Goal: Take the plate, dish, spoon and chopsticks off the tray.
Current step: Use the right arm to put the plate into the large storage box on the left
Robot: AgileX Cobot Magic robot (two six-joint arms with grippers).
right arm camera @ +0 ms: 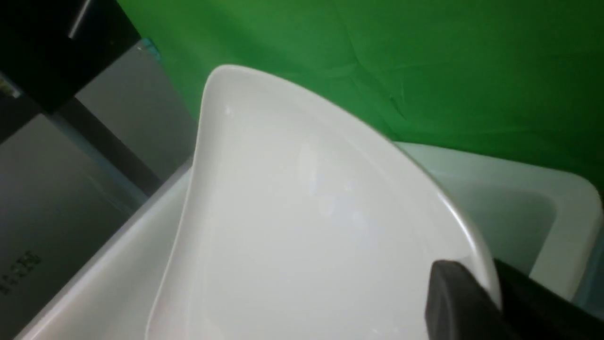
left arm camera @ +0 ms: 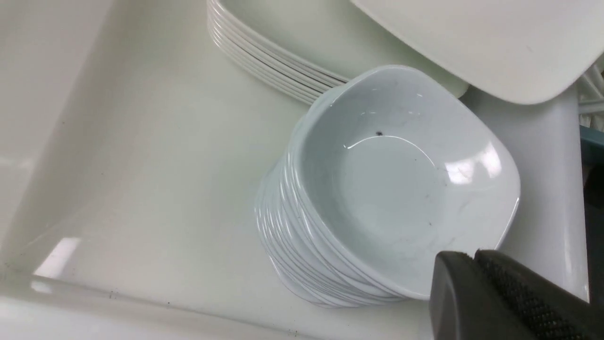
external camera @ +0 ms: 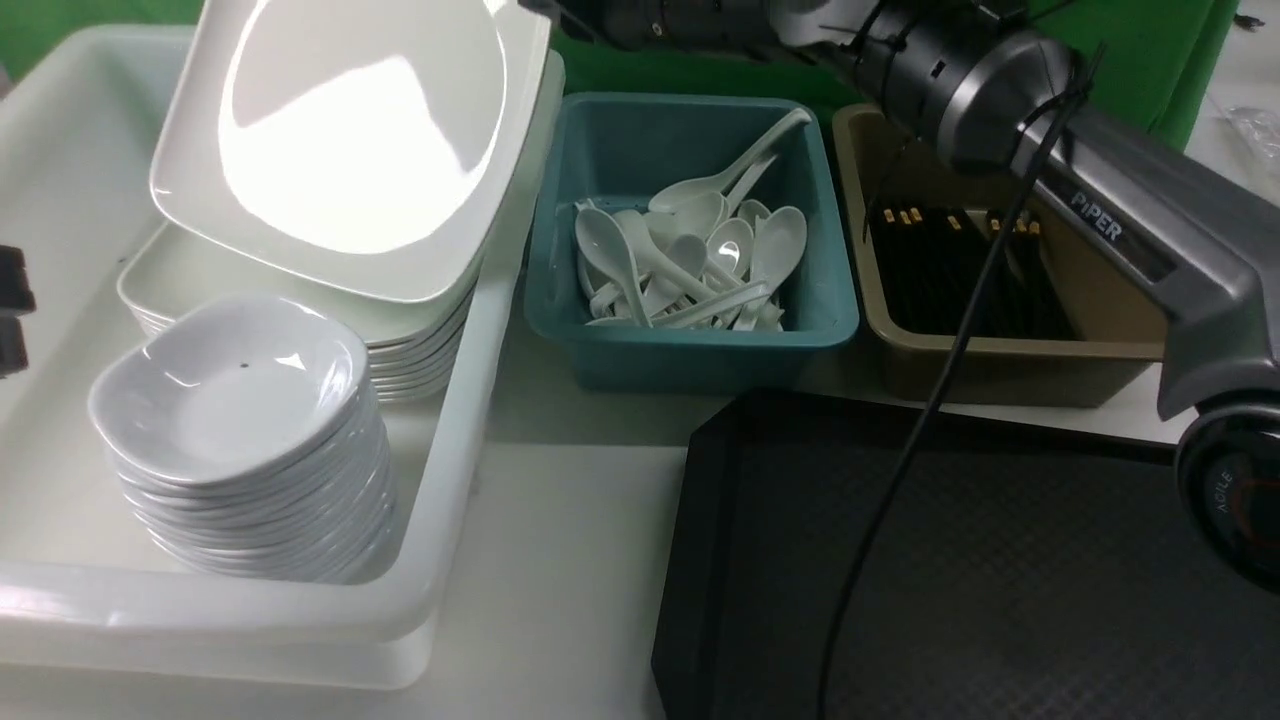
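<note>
right arm [external camera: 1000, 90]: comes in from the near right, stretched up and across to the far left over the brown and teal tubs; wrist runs out of the top of the front view
right gripper [right arm camera: 490, 302]: clamped on the rim of the plate, one finger [right arm camera: 453, 302] on the inner face and the other behind the rim
plate [external camera: 350, 140]: lifted and steeply tilted, glossy inner face towards the camera, over the far part of the white bin; low edge is over the plate stack, cannot tell if they touch
plate stack [external camera: 420, 340]: flat in the white bin, under the tilted plate
left gripper [left arm camera: 474, 257]: jaws together, nothing between them, held high, left of the small dish stack; only a dark bit shows at the left edge of the front view
small dish stack [external camera: 235, 390]: in the near part of the white bin, just near of the plate stack
white bin [external camera: 470, 400]: left side of the table
spoons [external camera: 690, 260]: piled in the teal tub [external camera: 700, 345], centre far
chopsticks [external camera: 950, 260]: lying in the brown tub [external camera: 1000, 365], far right
tray [external camera: 1050, 580]: near right, flat on the table, a black cable [external camera: 900, 480] hanging across it
</note>
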